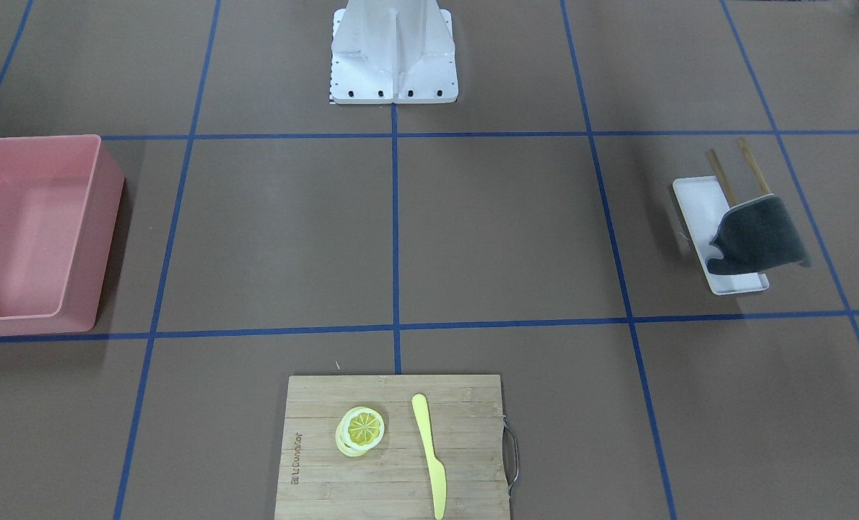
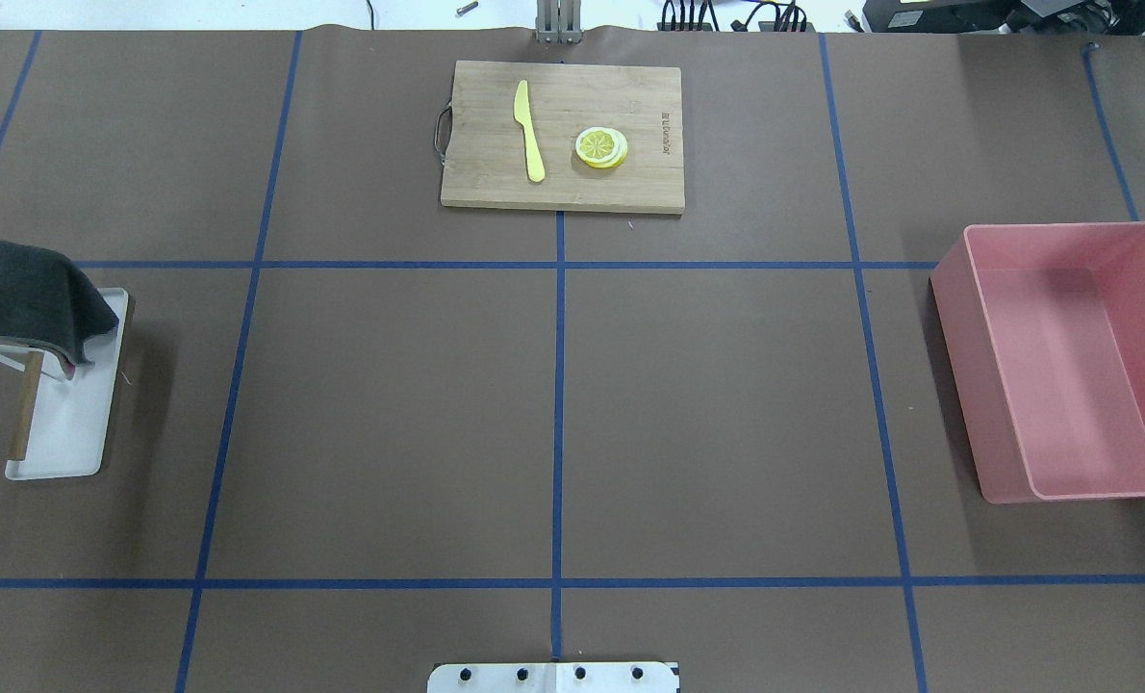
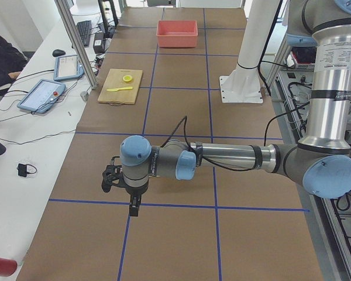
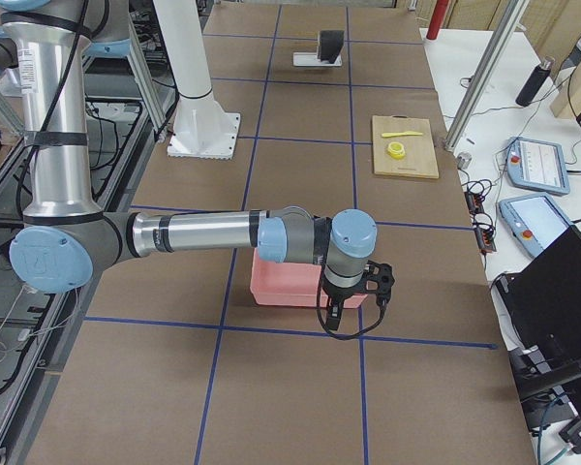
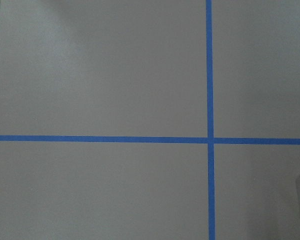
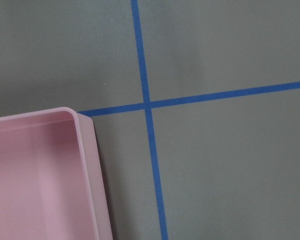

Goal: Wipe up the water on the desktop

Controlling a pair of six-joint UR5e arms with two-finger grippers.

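The desktop (image 2: 390, 423) is a flat, matte brown sheet crossed by thin blue tape lines (image 2: 560, 423) into large rectangles. It lies directly under both grippers.

The left gripper (image 3: 133, 211) hangs above a tape crossing toward the desk's left end, not touching the surface. It appears only in a side view, so its opening cannot be judged, but it holds nothing. The right gripper (image 4: 332, 324) hangs toward the right end, by a corner of the smooth pink plastic bin (image 2: 957, 375). Its opening cannot be told either.

At the left edge a dark grey, soft-looking cloth (image 2: 29, 294) drapes over a rack (image 2: 24, 414) with raised wooden bars above its glossy white rectangular base (image 2: 72, 423).

At the middle of the far edge lies a pale bamboo cutting board (image 2: 563, 188) with a metal handle. It carries a yellow plastic knife (image 2: 530, 130) and stacked round lemon slices (image 2: 600, 147), lying apart.
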